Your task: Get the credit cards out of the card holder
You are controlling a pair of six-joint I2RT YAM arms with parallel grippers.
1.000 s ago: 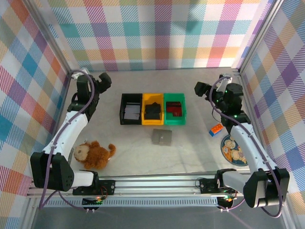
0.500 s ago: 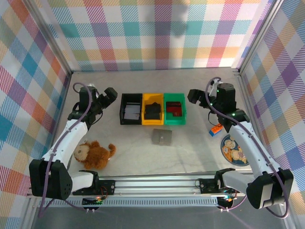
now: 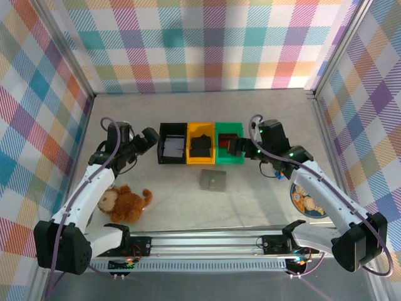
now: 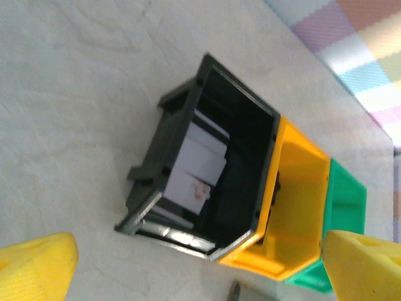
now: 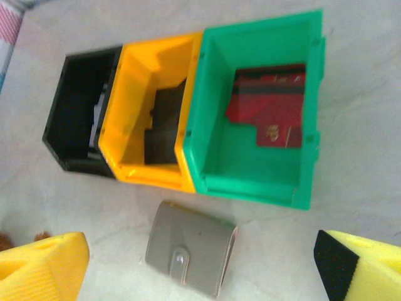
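Reach near and slightly left with the right hand (image 3: 238, 147), wide open and empty over the green bin (image 3: 223, 158), for the closed card holder (image 3: 213, 180) flat on the worktop (image 3: 250, 200); leave the left hand (image 3: 148, 137), also open and empty, farther off.

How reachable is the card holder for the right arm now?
Probably yes: the right gripper hangs open above the green bin, and the card holder lies closed on bare table close by, with nothing between them.
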